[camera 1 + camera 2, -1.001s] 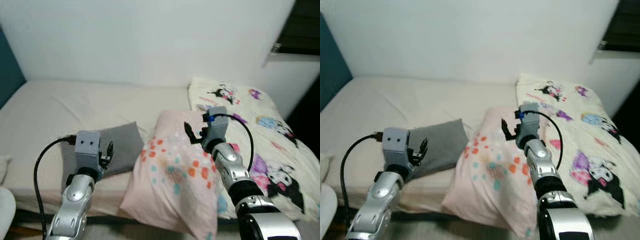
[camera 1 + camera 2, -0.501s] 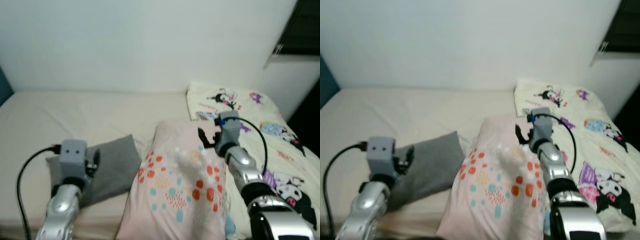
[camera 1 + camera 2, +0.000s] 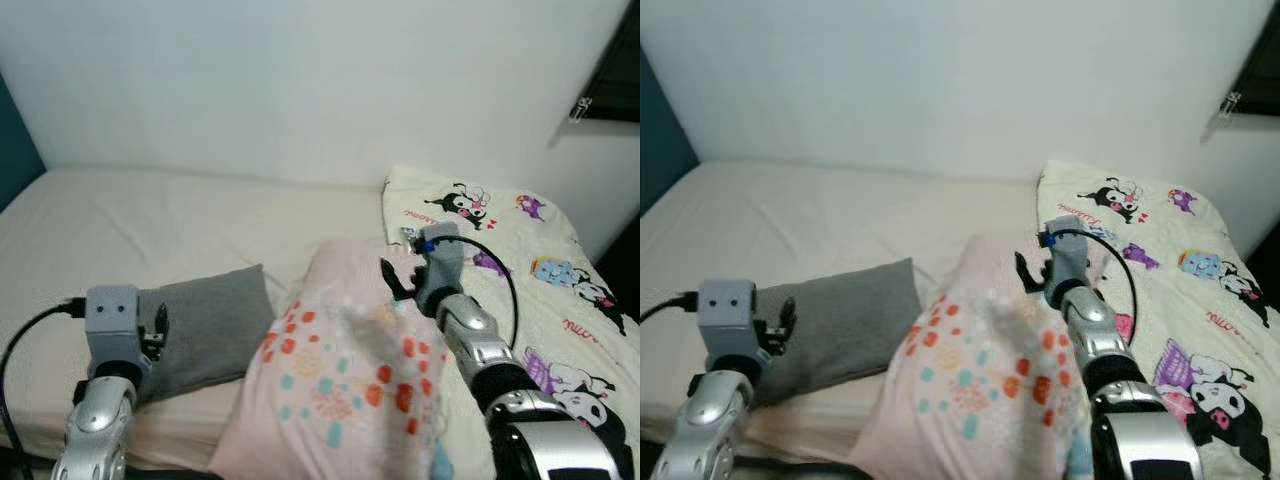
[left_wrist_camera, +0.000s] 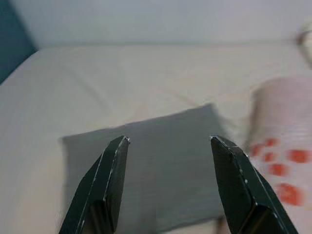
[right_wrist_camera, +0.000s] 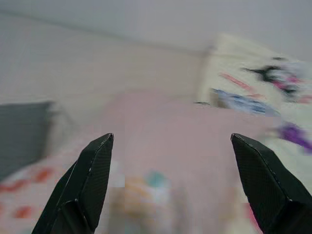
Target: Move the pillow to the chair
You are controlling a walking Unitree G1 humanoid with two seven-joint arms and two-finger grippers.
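Pillow [image 3: 345, 385], pale pink with orange, red and teal dots, leans over the front edge of the cream bed [image 3: 150, 215] between a cartoon-print blanket [image 3: 520, 250] with unreadable lettering and a grey cushion [image 3: 205, 325], beneath the wide-open right gripper [image 5: 170, 183], the left gripper [image 4: 168, 183] equally spread.

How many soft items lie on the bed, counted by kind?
Pink spotted pillow: 1
Grey cushion: 1
Cartoon-print blanket: 1
Total: 3
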